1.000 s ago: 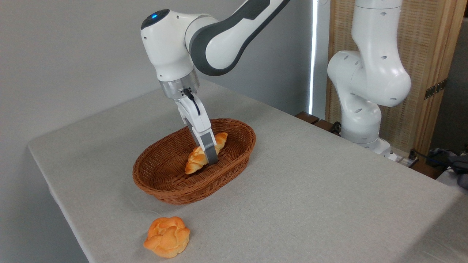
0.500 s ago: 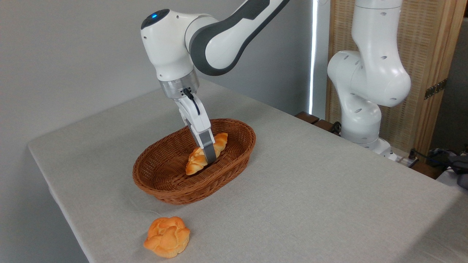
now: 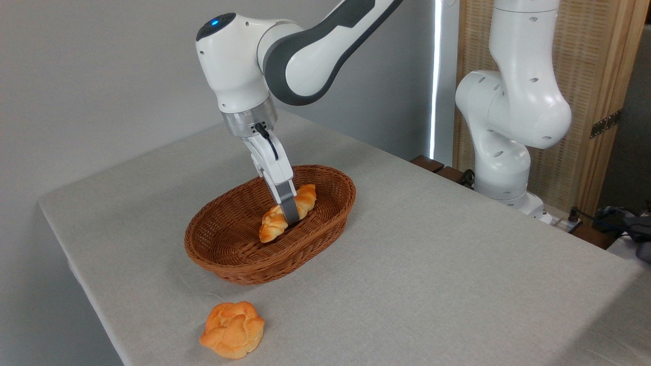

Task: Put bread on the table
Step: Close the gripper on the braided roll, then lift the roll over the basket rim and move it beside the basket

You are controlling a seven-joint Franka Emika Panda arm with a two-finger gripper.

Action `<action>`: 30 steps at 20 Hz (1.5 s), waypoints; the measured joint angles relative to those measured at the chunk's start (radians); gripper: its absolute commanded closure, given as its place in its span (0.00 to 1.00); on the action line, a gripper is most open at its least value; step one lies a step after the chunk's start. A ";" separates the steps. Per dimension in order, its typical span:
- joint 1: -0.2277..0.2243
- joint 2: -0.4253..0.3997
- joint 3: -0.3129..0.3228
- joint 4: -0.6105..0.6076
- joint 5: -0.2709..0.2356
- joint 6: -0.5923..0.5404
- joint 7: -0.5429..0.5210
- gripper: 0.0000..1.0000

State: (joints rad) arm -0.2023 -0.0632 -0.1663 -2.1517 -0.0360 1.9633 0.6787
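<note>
Hand closing on braided golden bread inside oval brown wicker basket. Knobbly round bun on grey-beige cloth worktop, near front edge.

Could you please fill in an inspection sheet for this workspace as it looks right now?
Surface: table, light grey-beige cloth.
Job's things: bread, braided loaf, inside the wicker basket, not yet on the cloth.
Clutter: round bun on the cloth near the front edge.
Grippers: tool reaches into the basket, closing on the bread's middle.
Cables: short black lead at the wrist; wires beyond the far right corner.
Surroundings: grey wall, woven screen behind the arm's base.
</note>
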 measured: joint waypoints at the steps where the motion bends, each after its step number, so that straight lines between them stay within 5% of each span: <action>1: 0.000 0.000 0.000 0.000 0.000 0.000 0.000 0.78; 14: 0.009 -0.010 0.014 0.056 0.048 0.007 0.000 0.76; 22: 0.017 -0.031 0.135 0.157 0.054 0.006 0.011 0.75; 30: 0.019 -0.040 0.297 0.184 0.136 -0.040 0.205 0.69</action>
State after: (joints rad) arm -0.1832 -0.1027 0.1308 -1.9680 0.0997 1.9233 0.8832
